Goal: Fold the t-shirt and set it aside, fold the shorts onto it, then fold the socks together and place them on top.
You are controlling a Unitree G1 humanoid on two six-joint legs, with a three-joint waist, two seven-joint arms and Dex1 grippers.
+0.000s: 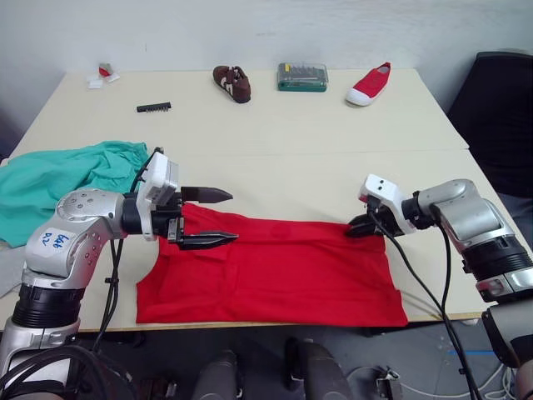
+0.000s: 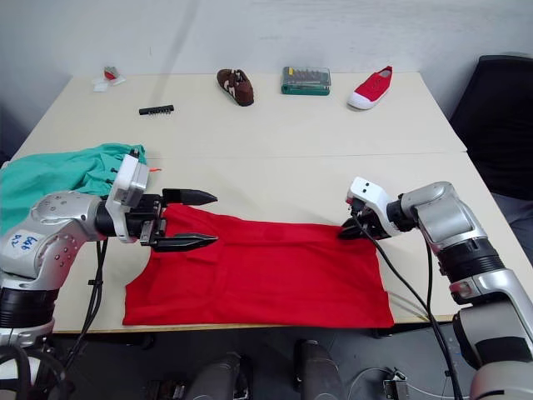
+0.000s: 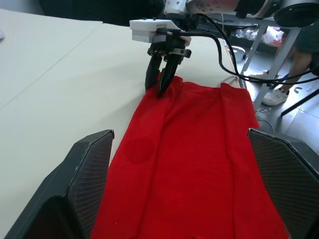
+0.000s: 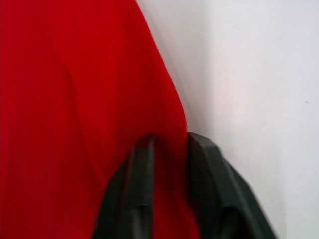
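Note:
The red t-shirt (image 1: 275, 275) lies flat in a folded band along the table's front edge. My left gripper (image 1: 218, 218) hovers open over the shirt's left end, one finger above the other, nothing between them. My right gripper (image 1: 356, 227) is at the shirt's far right corner, closing on the cloth; red fabric runs between its fingers (image 4: 142, 194). The left wrist view shows that gripper (image 3: 157, 89) from across the shirt. The teal shorts (image 1: 58, 183) lie bunched at the table's left. A pale grey patch (image 1: 7, 271) below them may be the socks; I cannot tell.
Along the back of the table (image 1: 333, 125) are a brown shoe (image 1: 232, 83), a green bit case (image 1: 302, 77), a red shoe (image 1: 368, 84), a black bit strip (image 1: 154, 107) and a small red-and-white item (image 1: 104, 75). A black chair (image 1: 500, 100) stands at the right.

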